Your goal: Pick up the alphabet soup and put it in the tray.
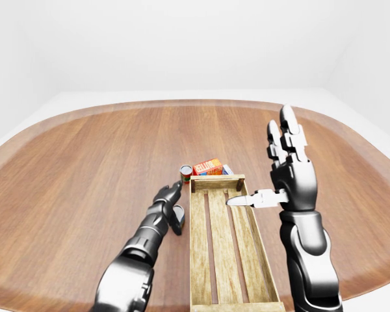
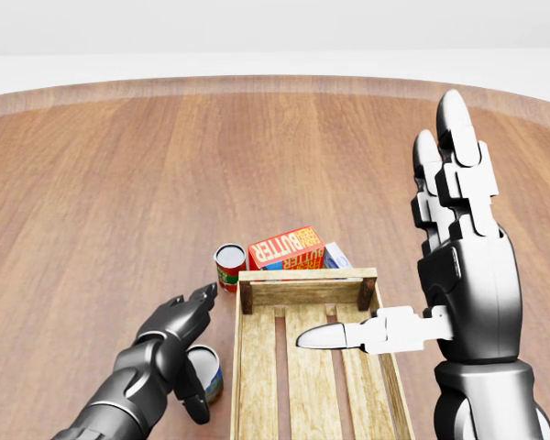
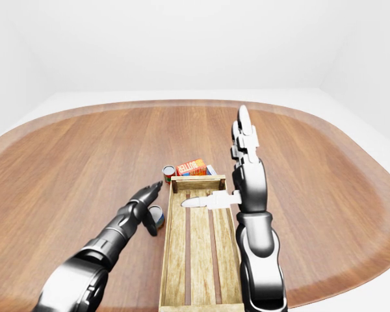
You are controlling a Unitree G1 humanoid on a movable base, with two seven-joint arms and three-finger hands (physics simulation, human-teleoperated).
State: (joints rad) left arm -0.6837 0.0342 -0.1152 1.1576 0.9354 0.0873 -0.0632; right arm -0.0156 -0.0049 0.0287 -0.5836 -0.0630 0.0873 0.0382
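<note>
A can with a blue and orange label (image 2: pixel 207 370), which I take for the alphabet soup, stands upright just left of the wooden slatted tray (image 2: pixel 307 285). My left hand (image 2: pixel 194 341) hovers over it, open, with its fingers pointing at the tray's top-left corner and its thumb down beside the can. It partly hides the can's top. My right hand (image 2: pixel 399 266) is raised upright and open above the tray's right side, thumb stretched left over the slats. It holds nothing, and nothing lies in the tray.
A red and green can (image 2: pixel 229 265) stands at the tray's top-left corner. An orange butter box (image 2: pixel 286 247) and a blue-white box (image 2: pixel 337 255) lie against the tray's top wall. The round wooden table's edge (image 1: pixel 182 105) curves across the top.
</note>
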